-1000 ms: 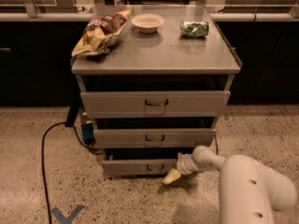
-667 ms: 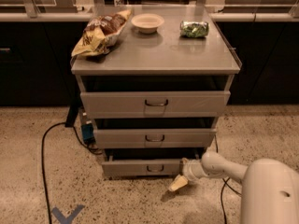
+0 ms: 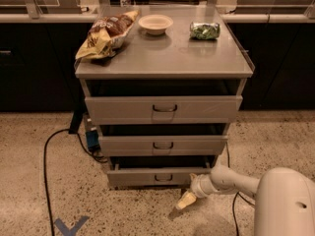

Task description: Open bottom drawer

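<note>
The bottom drawer (image 3: 133,177) is the lowest of three grey drawers in the metal cabinet (image 3: 162,60). Its flat narrow front has a small dark loop handle (image 3: 163,178) at the centre. The front stands a little out from the cabinet, with a dark gap above it. My gripper (image 3: 186,200) hangs low over the floor, just below and to the right of the drawer's front, pointing down-left. It is apart from the handle and holds nothing that I can see. My white arm (image 3: 231,181) reaches in from the lower right.
The middle drawer (image 3: 162,145) and the top drawer (image 3: 163,109) also stand slightly out. On the cabinet top lie a chip bag (image 3: 106,33), a white bowl (image 3: 155,23) and a green can (image 3: 204,30). A black cable (image 3: 47,166) runs over the floor at left.
My gripper has moved down and to the right, away from the bottom drawer's front. The arm has shifted right with it. The drawer has not visibly moved.
</note>
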Available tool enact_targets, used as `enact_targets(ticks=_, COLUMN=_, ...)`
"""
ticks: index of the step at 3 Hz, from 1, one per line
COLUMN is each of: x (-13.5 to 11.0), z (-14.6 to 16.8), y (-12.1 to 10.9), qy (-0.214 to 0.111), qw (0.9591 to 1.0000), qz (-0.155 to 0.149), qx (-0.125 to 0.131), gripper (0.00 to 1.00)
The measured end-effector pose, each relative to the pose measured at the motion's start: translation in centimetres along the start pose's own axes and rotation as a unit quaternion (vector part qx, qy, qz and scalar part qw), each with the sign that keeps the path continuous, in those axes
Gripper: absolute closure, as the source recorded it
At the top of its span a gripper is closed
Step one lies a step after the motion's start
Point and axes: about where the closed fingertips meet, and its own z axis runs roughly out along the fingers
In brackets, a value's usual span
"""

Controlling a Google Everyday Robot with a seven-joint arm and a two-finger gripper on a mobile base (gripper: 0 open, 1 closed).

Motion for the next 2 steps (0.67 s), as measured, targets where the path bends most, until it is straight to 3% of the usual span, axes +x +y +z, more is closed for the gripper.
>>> enact_targets(ticks=2, x=-3.0, z=0.8, y=-0.8, qy=-0.008, qw=0.9992, qz=-0.034, qx=0.021, gripper=0.00)
